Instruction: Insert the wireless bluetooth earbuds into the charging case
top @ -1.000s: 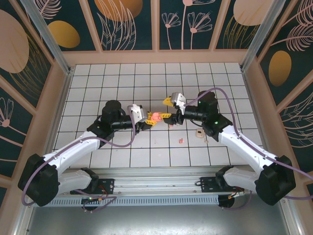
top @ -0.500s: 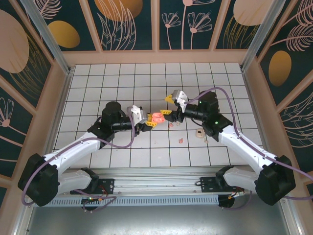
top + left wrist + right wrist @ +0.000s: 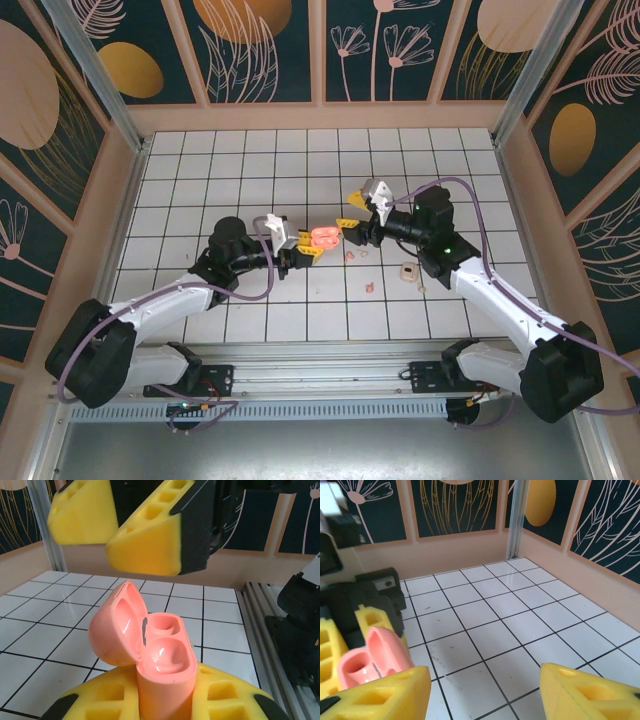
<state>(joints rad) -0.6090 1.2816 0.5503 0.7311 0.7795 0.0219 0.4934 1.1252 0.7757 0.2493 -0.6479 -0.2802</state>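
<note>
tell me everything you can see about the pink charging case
The charging case is a small, glossy, salmon-pink plastic shell with rounded corners. Its hinged lid is swung open to one side, baring two wells; no bud shows in them. It stands upright, clamped low on its body between the yellow fingers of the left gripper. The right gripper, open, hovers close by; from the left wrist there is a gap between it and the lid.

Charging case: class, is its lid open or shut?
Open: the case has its lid swung back, with both inner wells showing.
</note>
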